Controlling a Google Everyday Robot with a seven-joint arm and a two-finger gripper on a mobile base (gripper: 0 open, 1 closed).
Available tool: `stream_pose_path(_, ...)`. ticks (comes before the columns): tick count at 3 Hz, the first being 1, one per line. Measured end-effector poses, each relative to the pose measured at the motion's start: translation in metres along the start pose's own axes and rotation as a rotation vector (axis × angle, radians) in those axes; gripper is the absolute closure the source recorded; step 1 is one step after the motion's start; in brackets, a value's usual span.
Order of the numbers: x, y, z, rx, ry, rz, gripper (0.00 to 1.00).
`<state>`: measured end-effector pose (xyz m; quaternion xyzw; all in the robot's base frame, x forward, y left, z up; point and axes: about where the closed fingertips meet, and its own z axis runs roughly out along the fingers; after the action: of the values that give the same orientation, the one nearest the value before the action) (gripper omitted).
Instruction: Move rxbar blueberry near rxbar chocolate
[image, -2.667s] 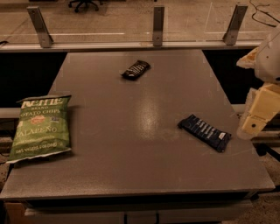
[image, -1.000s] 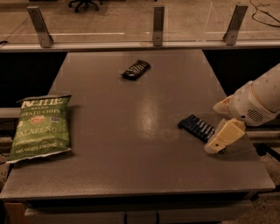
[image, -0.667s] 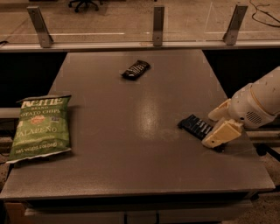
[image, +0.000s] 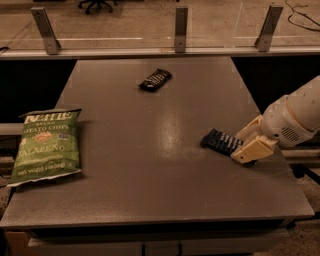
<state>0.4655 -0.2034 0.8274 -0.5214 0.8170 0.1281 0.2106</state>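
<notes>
Diagonally upper-left to lower-right, rxbar blueberry (image: 219, 141), right end at tool (image: 241, 146).

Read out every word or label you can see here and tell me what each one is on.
"KETTLE BRAND": top of the green chip bag.
"POTATO CHIPS": same bag.
"JALAPENO": same bag; its bottom line is blurred.
rxbar chocolate: white text, too small to read.
rxbar blueberry: same, unreadable; the claw sits at its right end.

The arm (image: 295, 117) reaches in from the right, end effector (image: 248, 141) held low.
</notes>
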Motion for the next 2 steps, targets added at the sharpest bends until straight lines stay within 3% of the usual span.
stream_pose_path(1,0.0,0.0,0.0,0.0,0.0,0.0,1.0)
stream_pose_path(2,-0.017,-0.017,-0.032,0.074,-0.024,-0.04,1.0)
